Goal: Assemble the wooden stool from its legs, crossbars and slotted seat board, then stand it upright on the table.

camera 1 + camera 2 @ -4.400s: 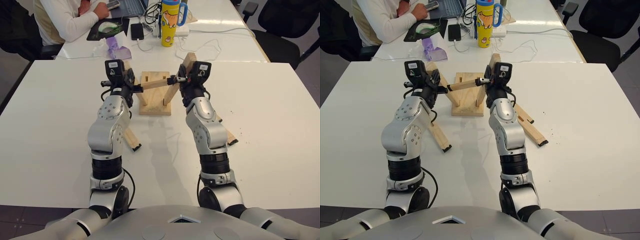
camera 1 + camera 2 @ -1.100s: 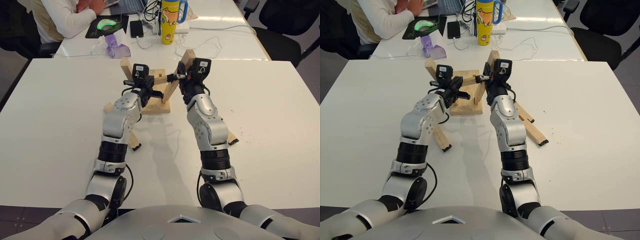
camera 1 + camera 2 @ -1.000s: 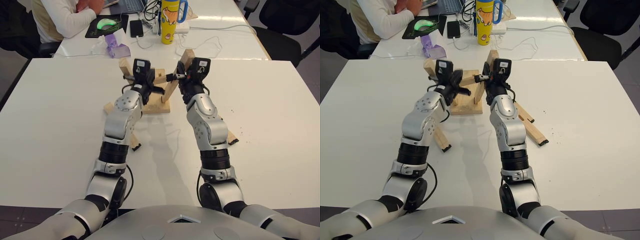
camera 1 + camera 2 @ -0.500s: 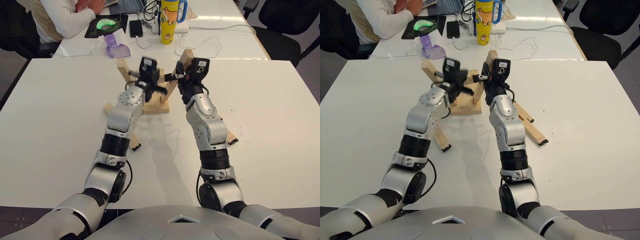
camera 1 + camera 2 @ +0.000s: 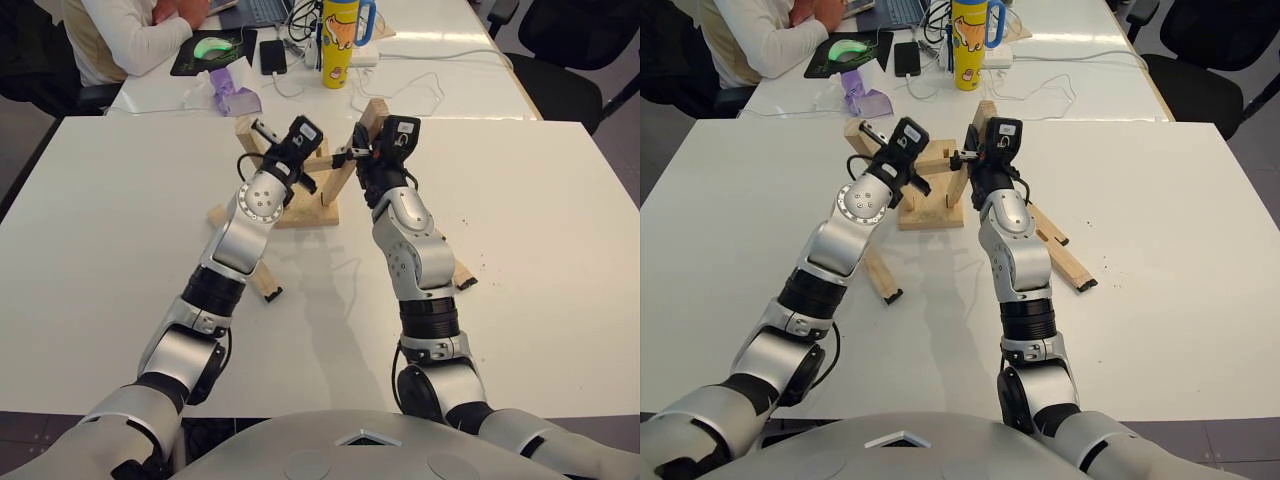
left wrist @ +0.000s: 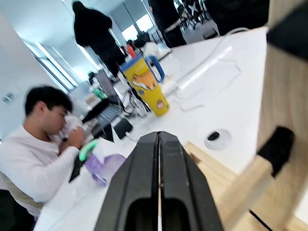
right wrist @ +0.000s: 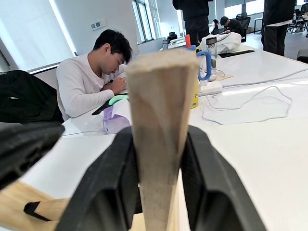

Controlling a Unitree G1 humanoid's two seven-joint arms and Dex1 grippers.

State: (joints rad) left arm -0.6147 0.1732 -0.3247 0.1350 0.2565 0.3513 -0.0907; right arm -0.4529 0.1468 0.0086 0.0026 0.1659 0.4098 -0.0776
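Pale wooden leg (image 7: 159,96) clamped in my right gripper (image 7: 159,135), tilted over slotted wooden seat board (image 5: 305,212) on white table (image 5: 540,250), presumably steadying joint; left gripper (image 6: 159,140) pinched closed, empty, beside short wooden crossbar (image 5: 936,163), likely for pressing it home.

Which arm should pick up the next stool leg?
Left, probably. The left gripper is shut on nothing, and a loose leg lies beside that arm. The right gripper is busy, its jaws clamped on a tilted leg.
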